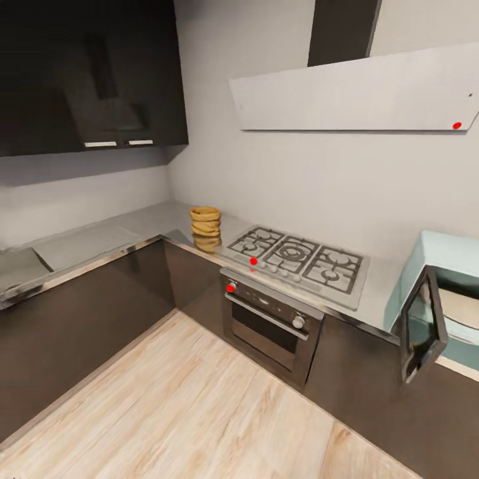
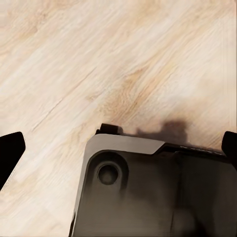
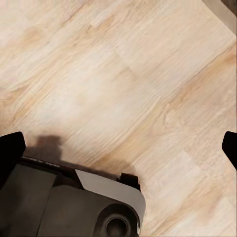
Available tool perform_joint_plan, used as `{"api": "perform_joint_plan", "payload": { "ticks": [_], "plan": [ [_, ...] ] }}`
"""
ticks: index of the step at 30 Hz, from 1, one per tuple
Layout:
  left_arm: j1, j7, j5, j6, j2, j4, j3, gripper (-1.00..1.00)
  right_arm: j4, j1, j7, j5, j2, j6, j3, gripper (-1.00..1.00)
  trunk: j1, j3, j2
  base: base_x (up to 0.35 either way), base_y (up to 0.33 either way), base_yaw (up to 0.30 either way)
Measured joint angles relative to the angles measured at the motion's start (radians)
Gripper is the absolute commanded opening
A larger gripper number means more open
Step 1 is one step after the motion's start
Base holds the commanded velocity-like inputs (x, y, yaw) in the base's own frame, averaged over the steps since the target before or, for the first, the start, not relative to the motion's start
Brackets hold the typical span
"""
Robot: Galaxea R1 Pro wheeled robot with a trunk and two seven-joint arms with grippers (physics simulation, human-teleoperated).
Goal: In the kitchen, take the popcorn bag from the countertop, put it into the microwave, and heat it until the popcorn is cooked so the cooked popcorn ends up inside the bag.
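Observation:
The popcorn bag point(image 1: 205, 228), a squat tan sack with a rolled rim, stands on the light grey countertop point(image 1: 100, 241) in the corner, just left of the gas hob. No kernels can be made out from here. At the far right the pale blue microwave point(image 1: 447, 261) sits on the counter with its dark-framed door point(image 1: 422, 324) swung open toward the room. My left gripper point(image 2: 118, 150) hangs open over the wooden floor, its dark fingertips point(image 2: 10, 153) far apart. My right gripper point(image 3: 121, 150) is also open above the floor, with nothing between its fingers point(image 3: 11, 154).
A gas hob point(image 1: 297, 259) and a dark built-in oven point(image 1: 273, 326) lie between bag and microwave. An extractor hood point(image 1: 359, 93) hangs above, and dark wall cabinets point(image 1: 86, 73) sit at the left. Dark cabinet fronts line the light wooden floor point(image 1: 186, 412). My own base point(image 2: 148, 192) shows below both wrists.

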Motion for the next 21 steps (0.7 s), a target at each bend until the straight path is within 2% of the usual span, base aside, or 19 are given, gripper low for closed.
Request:
{"api": "perform_joint_plan", "payload": {
  "ticks": [2,5,8,10,12,13,15,17,19,20,21],
  "plan": [
    [0.000,-0.001,0.000,0.000,0.000,0.000,0.000,1.00,-0.001,-0.004,-0.001,0.000,0.021,0.002,0.001,1.00,0.000,-0.001,0.000,0.287,0.260,0.272],
    [0.000,-0.001,-0.001,0.000,0.000,0.000,-0.001,1.00,-0.019,-0.018,0.009,0.007,0.076,0.002,0.008,1.00,0.000,-0.002,0.000,0.285,0.263,0.215],
    [0.000,-0.002,-0.001,0.000,0.000,0.000,-0.001,1.00,-0.133,-0.024,0.013,0.007,0.113,0.005,0.034,1.00,0.000,-0.003,0.000,0.285,0.264,0.053],
    [0.000,-0.002,-0.001,0.000,0.000,0.000,-0.001,1.00,-0.249,-0.025,0.016,0.009,0.134,0.015,0.099,1.00,0.000,-0.003,0.000,0.285,0.264,0.013],
    [0.000,-0.002,-0.001,0.000,0.000,0.001,-0.002,1.00,-0.405,-0.026,0.023,0.006,0.137,0.046,0.263,1.00,0.000,-0.003,0.000,0.285,0.264,0.004],
    [0.000,-0.002,-0.002,0.000,0.000,0.000,-0.003,1.00,-0.478,-0.025,0.025,0.005,0.136,0.052,0.313,1.00,0.000,-0.003,0.000,0.285,0.264,0.002],
    [0.000,-0.002,-0.002,0.000,-0.001,0.001,-0.004,1.00,-0.649,-0.023,0.028,0.005,0.134,0.063,0.381,1.00,0.000,-0.003,0.000,0.285,0.264,0.001],
    [0.000,-0.003,-0.002,0.000,-0.002,0.000,-0.005,1.00,-0.790,-0.027,0.030,0.005,0.134,0.091,0.401,1.00,0.000,-0.003,0.000,0.285,0.260,0.000],
    [0.000,-0.003,-0.002,0.000,-0.004,0.001,-0.005,1.00,-0.900,-0.055,0.031,0.005,0.134,0.167,0.406,1.00,0.000,-0.003,0.000,0.285,0.254,0.000],
    [0.000,-0.003,-0.002,0.000,-0.005,0.000,-0.005,1.00,-0.959,-0.083,0.031,0.003,0.134,0.238,0.409,1.00,0.000,-0.003,0.000,0.285,0.251,0.000],
    [0.000,-0.002,-0.002,-0.001,-0.006,0.000,-0.005,1.00,-1.043,-0.126,0.030,0.001,0.136,0.376,0.411,1.00,0.000,-0.003,0.000,0.285,0.249,0.000]
  ]
}}
